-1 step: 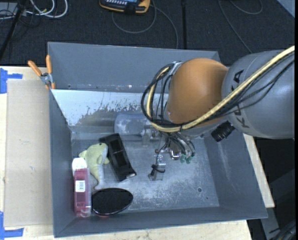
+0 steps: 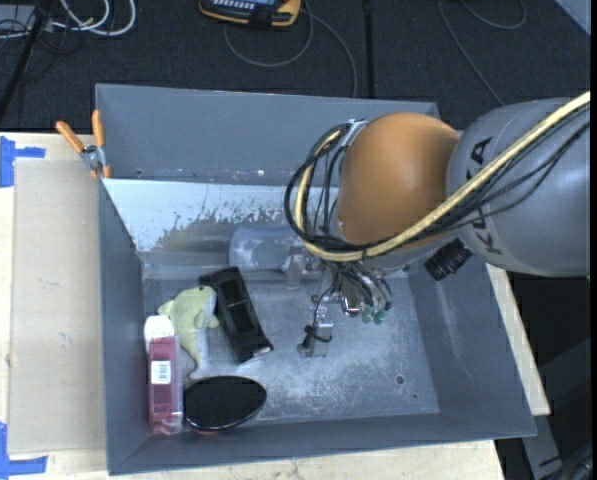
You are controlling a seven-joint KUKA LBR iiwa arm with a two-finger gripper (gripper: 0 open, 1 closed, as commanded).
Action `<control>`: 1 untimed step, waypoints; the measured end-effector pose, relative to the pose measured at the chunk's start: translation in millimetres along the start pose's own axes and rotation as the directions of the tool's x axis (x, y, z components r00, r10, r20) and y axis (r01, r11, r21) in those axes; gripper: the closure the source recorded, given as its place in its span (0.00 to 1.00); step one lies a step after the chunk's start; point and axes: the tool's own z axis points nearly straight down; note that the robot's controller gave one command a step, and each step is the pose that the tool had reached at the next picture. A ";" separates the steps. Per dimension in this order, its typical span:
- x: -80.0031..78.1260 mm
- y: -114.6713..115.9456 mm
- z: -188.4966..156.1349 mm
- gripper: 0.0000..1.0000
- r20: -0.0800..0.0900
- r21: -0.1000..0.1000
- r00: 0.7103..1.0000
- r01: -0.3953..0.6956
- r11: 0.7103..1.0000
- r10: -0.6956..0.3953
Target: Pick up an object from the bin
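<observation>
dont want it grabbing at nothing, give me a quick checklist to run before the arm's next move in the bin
1. Gripper above a thing: not ok. The gripper hangs over bare bin floor.
2. Candidate close by: ok. The black block lies just to the gripper's left in the view, apart from it.
3. Block free of neighbours: not ok. The pale green soft thing lies against its left side.
4. Other things out of the way: ok. The red box and black oval sit at the front left.
5. Clear bottle at the back free of the arm's cables: cannot tell.
</observation>
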 end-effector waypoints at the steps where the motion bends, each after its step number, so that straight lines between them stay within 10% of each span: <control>1: 11.2 19.0 27.4 0.00 0.007 0.001 0.999 0.036 0.999 -0.036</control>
